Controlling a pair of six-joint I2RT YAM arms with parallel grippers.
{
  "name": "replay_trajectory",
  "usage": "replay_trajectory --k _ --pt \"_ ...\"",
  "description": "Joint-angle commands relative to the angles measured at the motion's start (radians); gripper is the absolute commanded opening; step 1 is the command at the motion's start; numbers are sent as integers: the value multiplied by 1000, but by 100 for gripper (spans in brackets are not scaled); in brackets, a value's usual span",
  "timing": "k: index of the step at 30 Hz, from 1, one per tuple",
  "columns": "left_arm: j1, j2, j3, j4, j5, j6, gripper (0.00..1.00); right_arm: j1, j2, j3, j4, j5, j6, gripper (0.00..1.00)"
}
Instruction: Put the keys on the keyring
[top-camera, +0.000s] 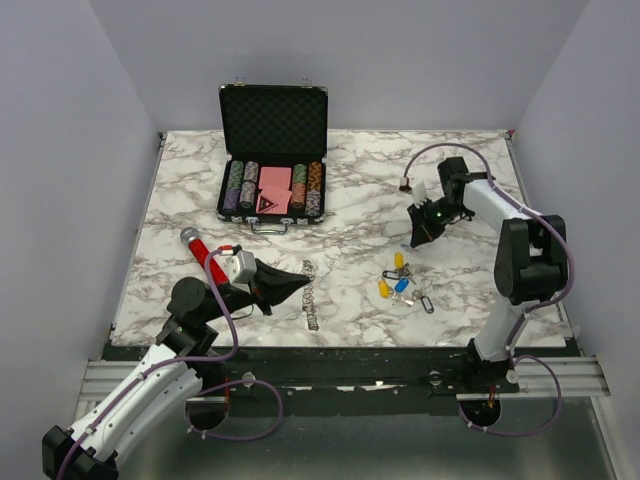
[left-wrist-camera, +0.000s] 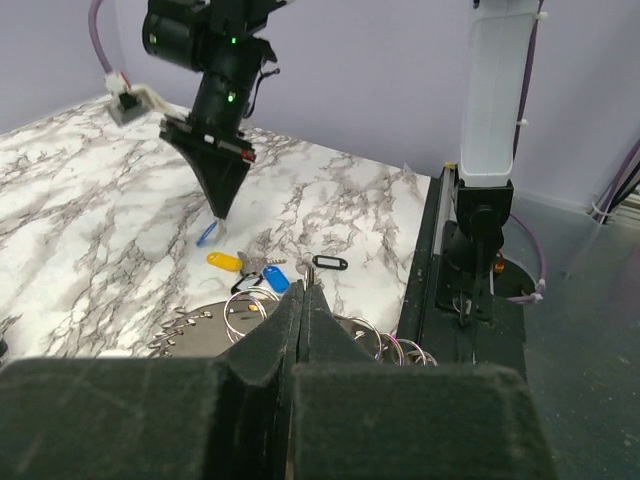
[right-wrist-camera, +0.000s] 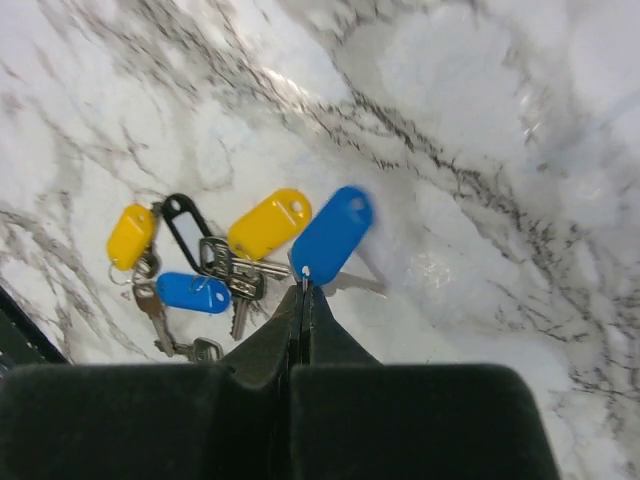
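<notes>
The right pincer (right-wrist-camera: 303, 284) clamps a blue-tagged key (right-wrist-camera: 332, 232).
The left pincer (left-wrist-camera: 305, 292) is closed, tip by the keyring (top-camera: 311, 296); other keys (right-wrist-camera: 268, 222) lie clustered on the marble surface (top-camera: 200, 190).

The worktop (top-camera: 350, 190) is white marble veined in grey and black. The case (top-camera: 273, 118) is black, with striped chips (top-camera: 240, 185) and pink cards (top-camera: 275, 180) inside. Nearer than the case, the keys (top-camera: 401, 284) carry yellow, blue and black tags; the keyring (top-camera: 311, 295) is silvery.
</notes>
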Motion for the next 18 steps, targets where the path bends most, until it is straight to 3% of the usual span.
replay_trajectory --k 1,7,15,18 --pt "-4 -14 18 32 -10 18 0 -1 -124 120 -83 -138 -67 1" --pt "-4 -28 25 87 7 36 0 -2 -207 268 -188 -339 -175 1" --pt "-4 -1 83 127 43 95 0 -2 -345 282 -301 -655 -552 1" --pt "-4 18 103 143 61 110 0 -1 -321 350 -489 -715 -762 1"
